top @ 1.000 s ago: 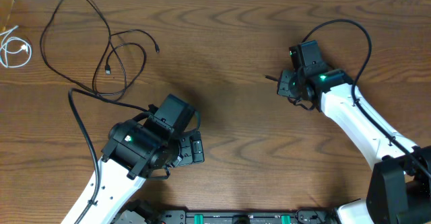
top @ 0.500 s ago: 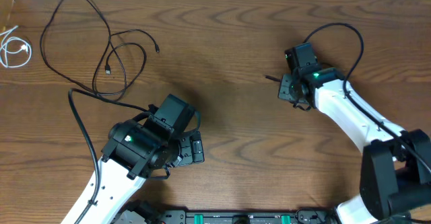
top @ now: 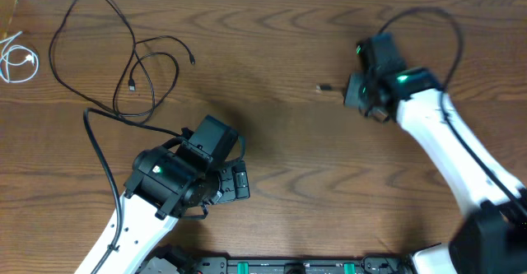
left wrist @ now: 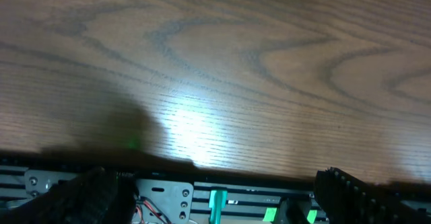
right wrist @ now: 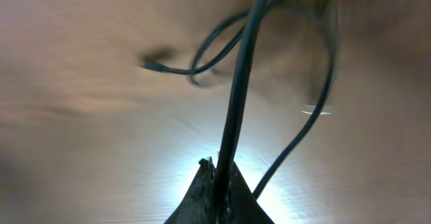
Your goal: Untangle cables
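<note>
One thin black cable [right wrist: 237, 96] is clamped between the right fingers [right wrist: 201, 196], which are pressed together on it just above the tabletop [top: 280, 150], and a small plug end [top: 324, 87] shows just beside them, toward the middle. The other black cable loops [top: 51, 53] lie loose at the far left part, well apart from it, with the white cable [top: 30, 60] coiled near the left edge. The left fingers [left wrist: 87, 194] stand wide apart over the wood near the front edge, holding nothing.

Even, soft light falls over the brown wood-grain table [top: 280, 142]; the white right arm [top: 436, 134] smears with motion blur. Both wrist views are hazy (white glare patches on the wood), the thin black cable [right wrist: 236, 103] out of focus.
</note>
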{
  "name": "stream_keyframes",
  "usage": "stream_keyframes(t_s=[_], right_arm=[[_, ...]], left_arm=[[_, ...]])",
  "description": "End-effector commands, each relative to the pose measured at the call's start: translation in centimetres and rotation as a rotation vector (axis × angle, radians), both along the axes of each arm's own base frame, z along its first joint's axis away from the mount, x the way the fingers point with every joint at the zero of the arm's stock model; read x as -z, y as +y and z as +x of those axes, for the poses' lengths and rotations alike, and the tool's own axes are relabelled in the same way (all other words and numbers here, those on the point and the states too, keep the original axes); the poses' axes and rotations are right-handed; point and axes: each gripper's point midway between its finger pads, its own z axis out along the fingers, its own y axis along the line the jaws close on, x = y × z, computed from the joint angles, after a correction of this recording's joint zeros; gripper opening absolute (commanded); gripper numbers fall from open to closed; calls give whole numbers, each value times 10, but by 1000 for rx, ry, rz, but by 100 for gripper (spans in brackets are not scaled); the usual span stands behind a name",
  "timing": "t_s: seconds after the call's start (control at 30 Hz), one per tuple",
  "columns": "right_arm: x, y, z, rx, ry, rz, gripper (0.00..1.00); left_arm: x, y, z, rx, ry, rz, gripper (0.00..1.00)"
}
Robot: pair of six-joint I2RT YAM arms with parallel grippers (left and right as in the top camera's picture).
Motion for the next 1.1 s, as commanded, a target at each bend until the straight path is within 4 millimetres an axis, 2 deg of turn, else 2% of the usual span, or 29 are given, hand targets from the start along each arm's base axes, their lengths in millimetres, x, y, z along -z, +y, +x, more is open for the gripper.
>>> stream_keyframes(t_s=[0.0, 0.1, 0.13, 0.2, 0.27, 0.37, 0.43, 0.47, 0.5, 0.53, 0.57, 0.63, 0.7, 0.77, 0.87, 0.9, 0.97, 1.07], right_arm=[[-100, 30, 2, -118, -188, 211, 1], [-154, 73, -16, -359, -276, 418, 1], [-174, 89, -26, -496, -332, 468, 1], [-188, 98, -36, -625, -392, 482, 1], [-181, 84, -29, -564, -395, 393, 1], [-146, 24, -11, -182, -296, 177, 1], [-130, -12, -13, 71, -237, 96, 1], [-126, -22, -16, 163, -220, 93, 1], [-127, -22, -17, 190, -217, 117, 1], [-134, -14, -17, 181, -223, 182, 1], [-143, -4, -15, 142, -241, 247, 1], [-178, 24, -13, 4, -313, 411, 1], [-233, 52, -20, -198, -433, 588, 1], [-290, 70, -36, -390, -568, 727, 1], [-357, 84, -70, -659, -765, 821, 1], [-370, 88, -84, -749, -821, 821, 1], [-376, 92, -99, -855, -881, 779, 1], [-350, 89, -88, -737, -774, 754, 2]], left_arm=[[1, 2, 0, -9, -2, 14, 98], [1, 2, 0, -9, -2, 14, 98], [0, 2, 0, -9, -3, 14, 98], [0, 2, 0, -10, -3, 14, 98], [0, 2, 0, -10, -3, 14, 98], [0, 2, 0, -9, -3, 14, 98], [1, 2, 0, -9, -2, 14, 98], [0, 2, 0, -10, -3, 14, 98], [1, 2, 0, -10, -2, 14, 98], [1, 2, 0, -9, -2, 14, 98], [1, 2, 0, -9, -2, 14, 98], [1, 2, 0, -9, -2, 14, 98], [0, 2, 0, -10, -3, 14, 98], [0, 2, 0, -10, -3, 14, 98], [1, 2, 0, -10, -2, 14, 98], [0, 2, 0, -10, -3, 14, 98], [1, 2, 0, -9, -2, 14, 98], [0, 2, 0, -9, -3, 14, 98]])
